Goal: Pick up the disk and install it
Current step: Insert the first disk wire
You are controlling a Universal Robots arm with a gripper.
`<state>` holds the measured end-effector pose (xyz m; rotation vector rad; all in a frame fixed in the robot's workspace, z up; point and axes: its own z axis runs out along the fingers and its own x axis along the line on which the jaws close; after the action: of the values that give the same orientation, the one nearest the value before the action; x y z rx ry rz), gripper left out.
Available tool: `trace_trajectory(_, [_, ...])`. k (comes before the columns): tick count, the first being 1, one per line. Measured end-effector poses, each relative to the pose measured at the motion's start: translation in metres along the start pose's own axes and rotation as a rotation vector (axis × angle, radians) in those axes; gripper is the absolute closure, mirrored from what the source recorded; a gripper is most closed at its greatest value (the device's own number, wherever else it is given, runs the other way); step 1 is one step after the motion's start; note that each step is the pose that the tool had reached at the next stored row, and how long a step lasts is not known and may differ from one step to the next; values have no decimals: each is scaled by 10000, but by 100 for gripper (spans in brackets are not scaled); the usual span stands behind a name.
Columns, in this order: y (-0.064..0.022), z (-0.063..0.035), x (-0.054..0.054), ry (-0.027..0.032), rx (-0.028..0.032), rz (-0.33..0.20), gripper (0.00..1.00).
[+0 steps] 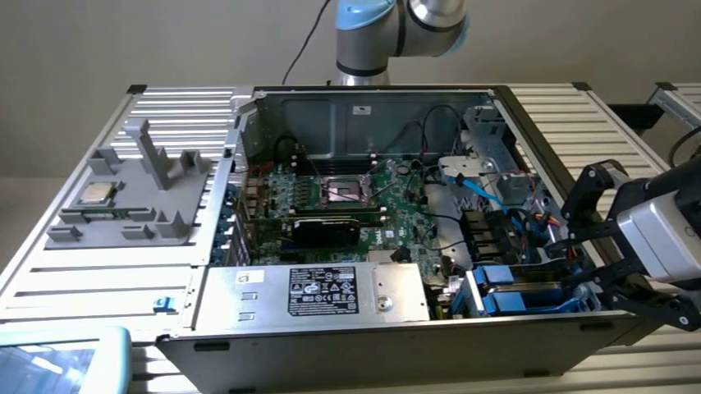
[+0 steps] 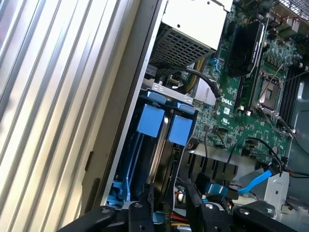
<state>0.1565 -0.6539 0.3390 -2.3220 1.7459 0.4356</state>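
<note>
Past ribbed table (image 2: 48, 96), wrist view catches the disk (image 2: 150, 120) by spread pincer (image 2: 166, 193).

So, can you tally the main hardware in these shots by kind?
Case: 1
Motherboard: 1
PSU: 1
Grey fixture: 1
CPU chip: 1
Blue carriers: 2
Gripper: 1
Total: 8

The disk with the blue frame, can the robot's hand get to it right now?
Probably yes. The hand hangs open right by the disk, which stands in the open case with nothing over it; cables lie beside it, not across.
</note>
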Motion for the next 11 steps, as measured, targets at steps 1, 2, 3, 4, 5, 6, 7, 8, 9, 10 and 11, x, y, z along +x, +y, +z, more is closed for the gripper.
trace_trajectory(1, [0,5,2,-23,7,-3,62])
trace_trajectory(2, [0,10,3,-44,14,-6,62])
trace_trajectory(3, [-1,14,5,-58,18,-8,62])
trace_trajectory(4, [0,15,6,-72,22,-9,62])
trace_trajectory(5, [0,17,6,-85,25,-11,62])
trace_trajectory(6, [0,17,6,-94,28,-12,62])
trace_trajectory(7, [0,17,6,-97,29,-12,62])
trace_trajectory(8, [0,18,6,-97,28,-12,62])
trace_trajectory(9, [0,18,7,-99,28,-12,62])
trace_trajectory(10, [0,18,7,-100,28,-12,62])
trace_trajectory(11, [0,19,7,-100,29,-13,62])
